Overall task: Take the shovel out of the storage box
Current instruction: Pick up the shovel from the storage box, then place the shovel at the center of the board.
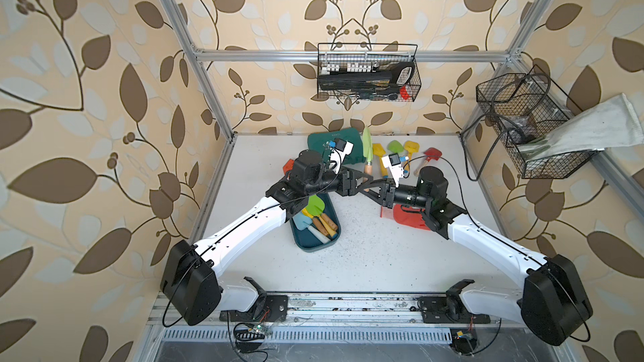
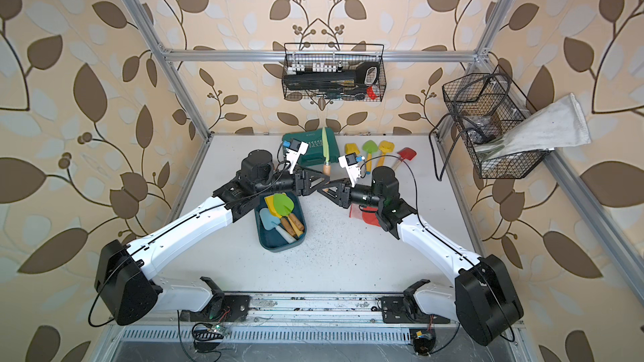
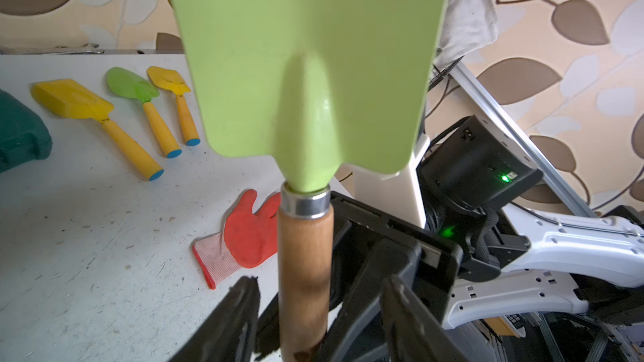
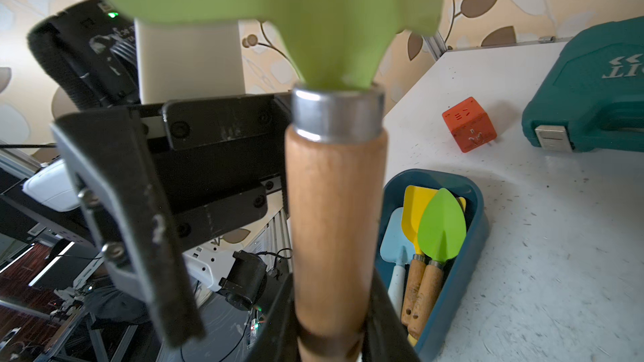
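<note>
We are holding the shovel (image 1: 366,146) upright at the centre of both top views, raised over the table (image 1: 366,255), its green blade pointing toward the upper edge. Our right gripper (image 4: 334,308) is clamping the wooden handle, with fingers pressing on both sides. Our left gripper (image 3: 313,287) is standing open around the same handle, and a gap is showing on each side. The shovel is hanging clear of the box (image 1: 313,246), which is lying just lower left of centre with other shovels (image 1: 315,203) inside.
</note>
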